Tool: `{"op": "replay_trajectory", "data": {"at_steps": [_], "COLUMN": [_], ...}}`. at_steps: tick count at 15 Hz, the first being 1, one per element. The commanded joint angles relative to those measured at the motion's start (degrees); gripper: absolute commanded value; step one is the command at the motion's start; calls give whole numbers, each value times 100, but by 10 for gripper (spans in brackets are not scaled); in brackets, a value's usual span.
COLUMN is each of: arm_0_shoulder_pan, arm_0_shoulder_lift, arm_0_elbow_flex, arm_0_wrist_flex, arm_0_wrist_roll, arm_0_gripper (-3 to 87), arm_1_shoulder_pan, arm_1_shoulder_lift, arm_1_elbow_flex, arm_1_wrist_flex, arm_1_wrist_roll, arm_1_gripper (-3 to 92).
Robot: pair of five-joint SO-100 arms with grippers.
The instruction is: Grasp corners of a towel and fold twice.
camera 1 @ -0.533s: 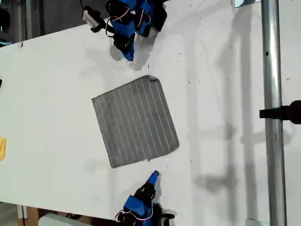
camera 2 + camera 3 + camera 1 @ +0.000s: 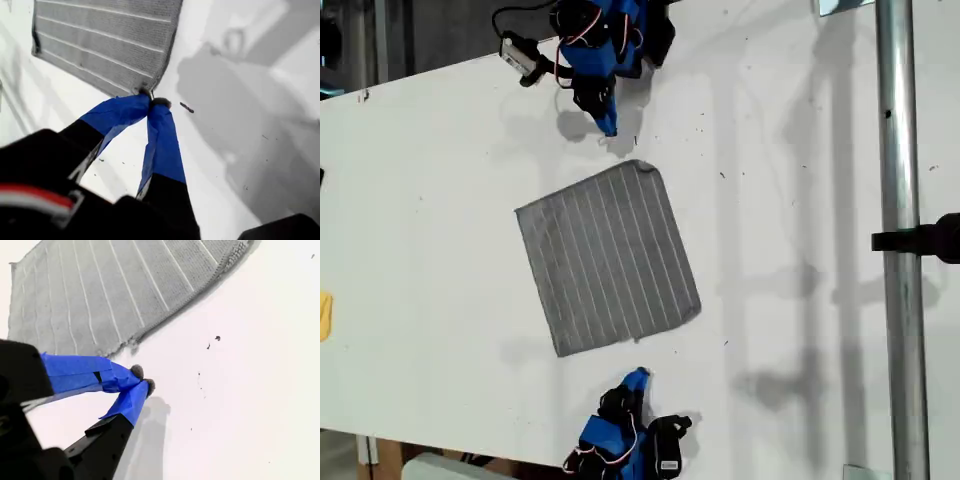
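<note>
Approach to the corner grasp. The towel (image 2: 608, 258) lies flat and unfolded at the middle of the table (image 2: 430, 190). In the exterior view my first gripper (image 2: 610, 126) hangs at 12 o'clock from the towel, near the curled corner (image 2: 643, 166). My second gripper (image 2: 638, 377) sits at 6 o'clock, just beside the near edge. Both have their jaws pressed together on nothing. Each should probably spread its jaws before descending, then slide one finger under its corner so that it pinches cloth only.
</note>
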Motion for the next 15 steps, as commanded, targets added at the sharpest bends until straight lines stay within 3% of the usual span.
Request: {"op": "replay_trajectory", "data": {"at_steps": [1, 4, 11, 15], "arm_0_shoulder_pan": [18, 79, 519, 773], "arm_0_shoulder_lift": [35, -246, -5590, -8464], "arm_0_elbow_flex": [-88, -853, -5563, -8358], "arm_0_wrist_flex": [-26, -141, -158, 606], "arm_0_wrist_roll": [-457, -290, 721, 1274], "arm_0_gripper": [-29, -30, -29, -29], "arm_1_shoulder_pan": [-193, -193, -712, -1143], "arm_1_shoulder_lift": [-18, -1942, -5722, -7040], "arm_1_elbow_flex": [-413, -2065, -6557, -7857], "arm_1_wrist_flex": [-88, 18, 1564, 2030], "arm_1_wrist_roll": [18, -659, -2698, -3568], "arm_1_gripper": [-3, -3, -3, -3]}}
